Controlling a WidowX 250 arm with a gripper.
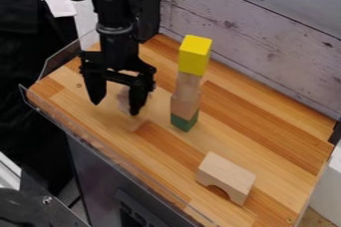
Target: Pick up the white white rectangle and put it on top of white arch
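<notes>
Wood tabletop (259,121) bears pale block beside spread gripper (118,110)

Against a whitewashed plank wall (246,27), the black gripper hangs over the far left of the tabletop, its two fingers parted. The pale rectangular block (124,100) sits on the wood, partly hidden behind one finger. Near it rises a tower: a yellow block (194,56) on top, pale wooden blocks (186,94) in the middle, a green block (184,122) at the base. The pale wooden arch (226,173) rests nearer the camera, well apart from the gripper.
</notes>
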